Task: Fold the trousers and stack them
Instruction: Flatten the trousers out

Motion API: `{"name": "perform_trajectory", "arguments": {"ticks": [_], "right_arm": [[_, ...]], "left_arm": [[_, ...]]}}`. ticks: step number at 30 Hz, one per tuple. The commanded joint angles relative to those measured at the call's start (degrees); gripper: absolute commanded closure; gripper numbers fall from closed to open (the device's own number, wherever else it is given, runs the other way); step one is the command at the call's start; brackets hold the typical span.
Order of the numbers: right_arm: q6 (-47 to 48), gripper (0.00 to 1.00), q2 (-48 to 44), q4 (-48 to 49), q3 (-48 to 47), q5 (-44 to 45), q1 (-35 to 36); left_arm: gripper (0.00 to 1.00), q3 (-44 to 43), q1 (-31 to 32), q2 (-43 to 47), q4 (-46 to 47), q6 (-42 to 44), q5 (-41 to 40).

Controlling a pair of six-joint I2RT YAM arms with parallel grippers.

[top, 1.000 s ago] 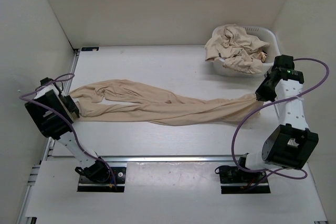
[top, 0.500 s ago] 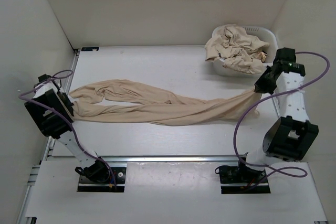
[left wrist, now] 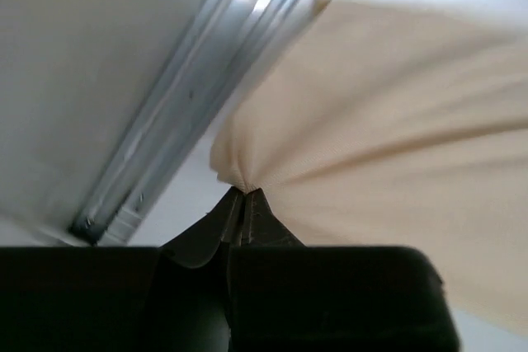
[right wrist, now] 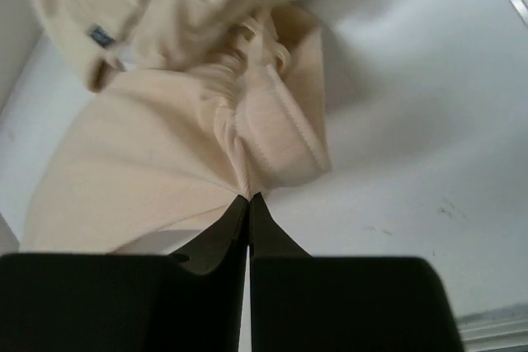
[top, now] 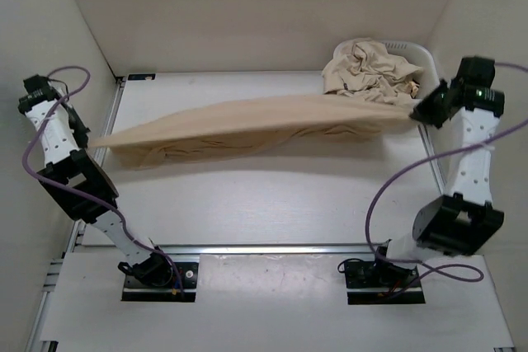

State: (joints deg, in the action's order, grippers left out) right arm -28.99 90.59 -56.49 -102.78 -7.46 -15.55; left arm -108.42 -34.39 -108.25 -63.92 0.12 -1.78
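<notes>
A pair of beige trousers [top: 256,121] hangs stretched across the table between my two grippers, lifted off the surface and sagging in the middle. My left gripper [top: 89,143] is shut on one end at the far left; the left wrist view shows the fabric [left wrist: 388,113] pinched at my left gripper [left wrist: 244,191]. My right gripper [top: 415,115] is shut on the other end at the far right, beside the basket. The right wrist view shows the seamed edge [right wrist: 272,129] pinched at my right gripper [right wrist: 248,197].
A white plastic basket [top: 417,55] at the back right holds more crumpled beige trousers [top: 367,76]. White walls close in on the left, back and right. A metal rail [top: 115,113] runs along the table's left edge.
Both arms have risen and moved toward the back, lifting the trousers off the table. The twisted legs have spread into a taut, flatter band.
</notes>
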Motion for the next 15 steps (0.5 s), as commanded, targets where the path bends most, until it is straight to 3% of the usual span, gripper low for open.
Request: {"name": "perform_trajectory", "arguments": {"ticks": [1,7,11,15], "right_arm": [[-2.37,1.0,-12.05,-1.52,18.58,3.68,-4.48],[-5.63,1.0,-25.7,-2.84,45.51,9.03,-10.11],[-9.06,0.96,-27.13,-1.26,56.97,14.41,-12.64],[-10.91,0.96,-27.92,-0.11,63.05,15.63,-16.44]], "left_arm": [[0.86,11.08,-2.78,3.47,-3.84,-0.12,-4.8],[0.86,28.31,-5.15,9.01,-1.75,-0.12,-7.27],[0.86,38.43,-5.69,9.63,1.77,-0.12,-12.09],[0.86,41.79,-7.27,9.63,5.29,-0.12,-14.3]]}}
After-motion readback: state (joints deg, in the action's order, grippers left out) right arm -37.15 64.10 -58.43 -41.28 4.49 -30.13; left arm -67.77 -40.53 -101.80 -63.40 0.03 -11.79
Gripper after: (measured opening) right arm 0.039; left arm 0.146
